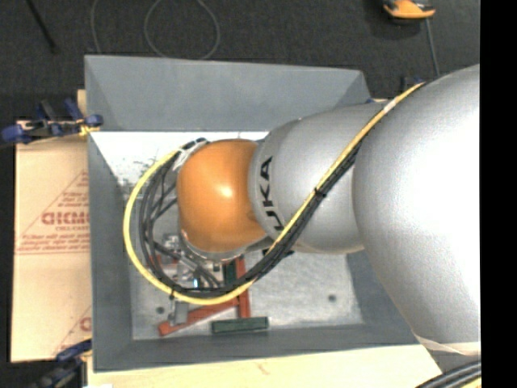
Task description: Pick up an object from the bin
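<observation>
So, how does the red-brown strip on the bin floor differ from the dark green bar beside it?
Colour: the red-brown strip is rusty red; the dark green bar is almost black.
Pose: the strip lies slanted; the bar lies level, along the bin near wall.
Cover: the strip's right end runs under the arm's yellow cable; the bar is fully in sight.
Both are long, narrow and flat on the floor.

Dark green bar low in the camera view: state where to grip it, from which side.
Probably take the dark green bar at mid-length, across its narrow width, coming straight down. It lies flat, lengthwise by the bin wall, leaving little room sideways.
</observation>
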